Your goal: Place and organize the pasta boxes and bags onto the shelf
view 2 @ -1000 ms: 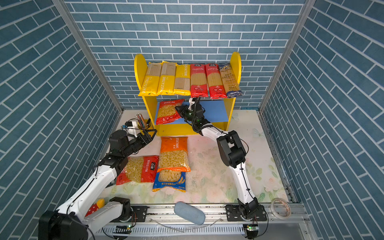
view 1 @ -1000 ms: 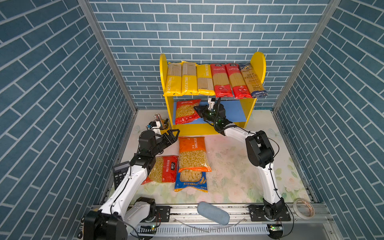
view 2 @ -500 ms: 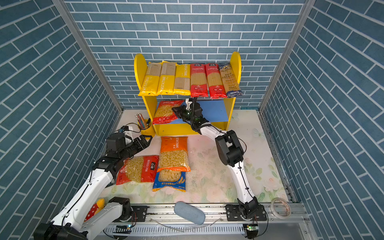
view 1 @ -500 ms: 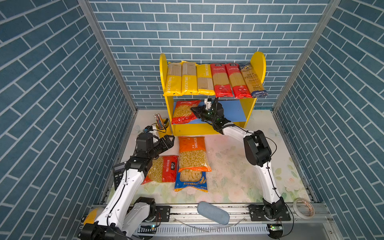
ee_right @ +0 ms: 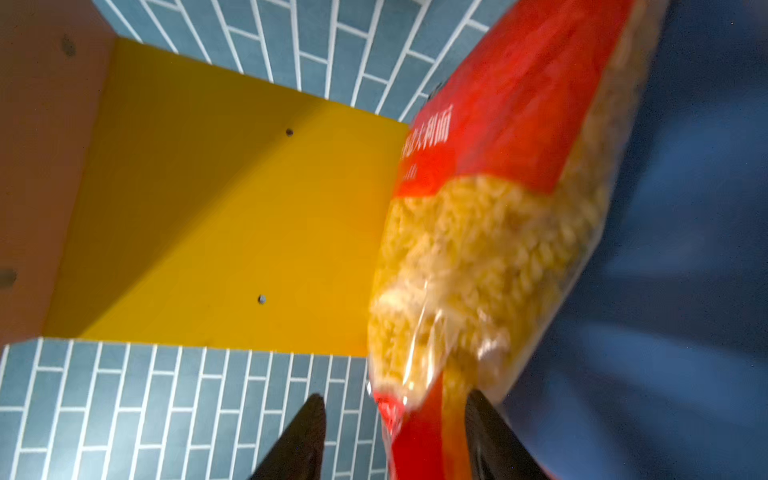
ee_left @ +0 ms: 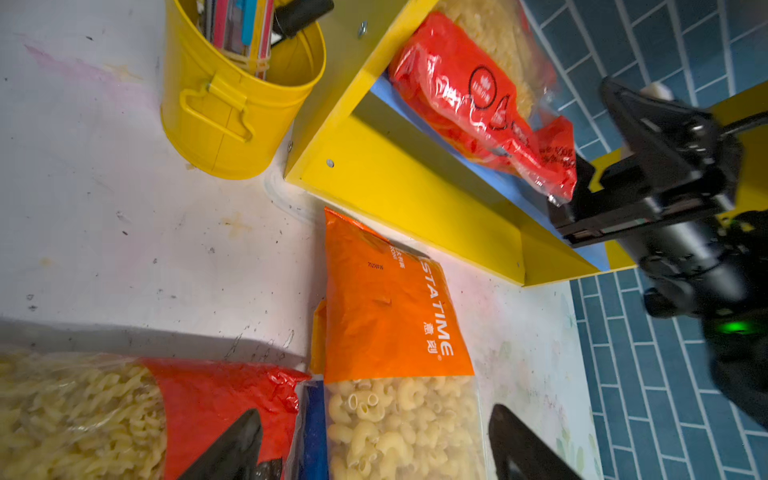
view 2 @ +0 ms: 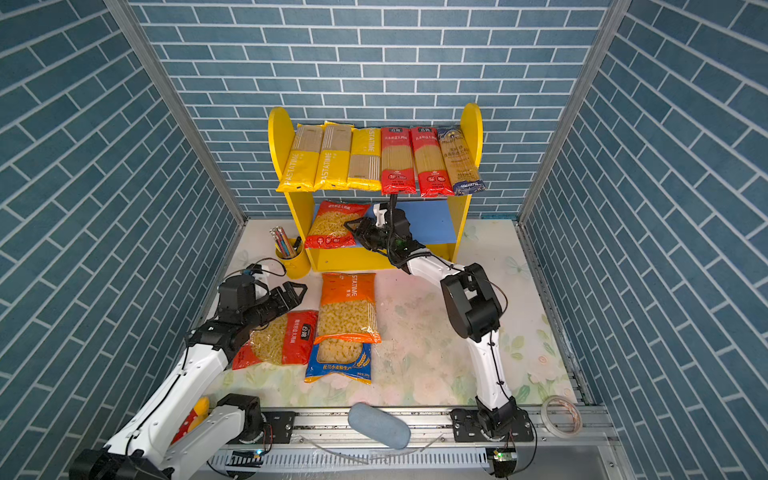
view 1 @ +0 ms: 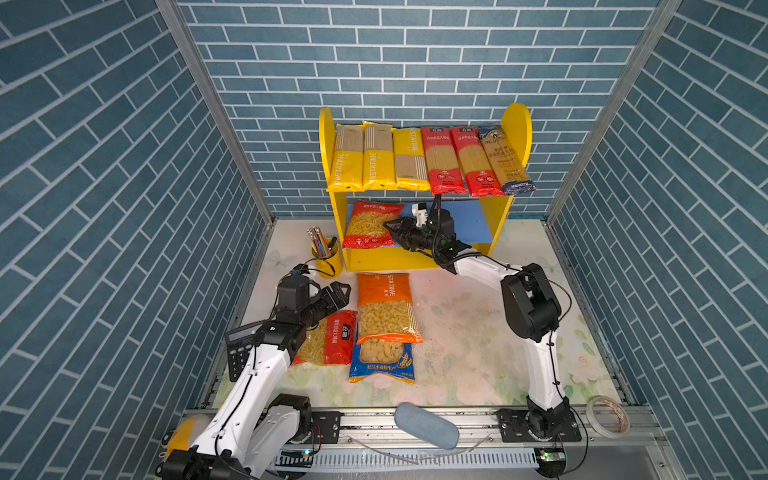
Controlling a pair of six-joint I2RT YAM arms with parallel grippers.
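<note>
1. The right pincer [view 1: 395,230] is reaching into the lower tier of the shelf [view 1: 517,124], jaws spread. A corner of the shelved red bag [view 1: 370,224] is sitting between them, apparently not squeezed. That bag is lying at the left end of the blue board [view 1: 473,224], with its near end hanging over the front edge.
2. The left pincer [view 1: 338,291] is hovering spread and empty over the surface [view 1: 465,332], above where the loose red bag [view 1: 338,338] and the orange bag [view 1: 384,307] are meeting. The orange one is lying partly on a blue bag [view 1: 380,365]. Six long packs [view 1: 405,160] are filling the top board.
3. Risk: the shelved bag prob. isn't sitting deep enough — a finger catching its crinkly film while backing out could drag it off the board.
4. Risk: the left pincer closing on that seam could be pinching two bags at once, or lifting the orange one and shoving the blue one askew.
5. Risk: the pencil cup [view 1: 326,259] is standing just beside the shelf's left panel, on the likely carry route, so it's easy to knock. Both arms working the same tier could also clash.
6. Views:
   - The right wrist view, though blurred, is showing brick wall between one finger [ee_right: 307,432] and the bag — a gap the top views are hiding behind the pincer body.
   - The left wrist view is showing the overhang nearly edge-on.
   - Only the top views are showing the full top row and the free space at the right of the blue board.
</note>
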